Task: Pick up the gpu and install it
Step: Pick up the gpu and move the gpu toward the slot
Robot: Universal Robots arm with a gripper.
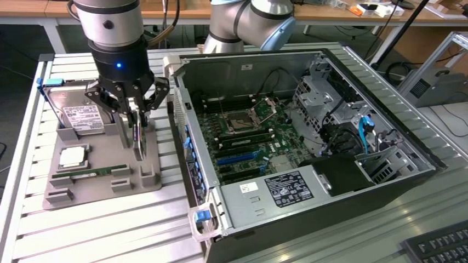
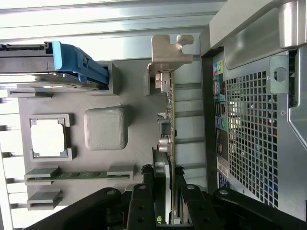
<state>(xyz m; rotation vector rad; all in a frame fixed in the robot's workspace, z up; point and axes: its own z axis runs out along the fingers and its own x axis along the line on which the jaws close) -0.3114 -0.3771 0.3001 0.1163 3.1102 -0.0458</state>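
Claw (image 1: 137,123) closed on the gpu (image 1: 139,143), black fingers (image 2: 144,191) pressing both flat faces of the card. Gpu is thin, flat, standing on edge over the grey tray (image 1: 102,189), just beside the open computer case (image 1: 219,71). Can't tell if its lower edge is seated in the tray or lifted clear. Wrist view: card edge-on, green board (image 2: 171,120), bent silver metal bracket (image 2: 169,50) at the far end, next to the case's perforated rear panel (image 2: 254,134).

Tray is matte grey plastic with moulded pockets. It holds a boxy silver hard drive (image 1: 82,118) with a blue handle (image 2: 79,62), a square metal-topped CPU (image 1: 73,157) and a narrow green RAM stick (image 1: 91,173). Tabletop (image 1: 109,230) is ribbed aluminium slats.

Arm (image 1: 109,27) vertical, wrist pointing straight down, claw directly above the tray's case-side edge.
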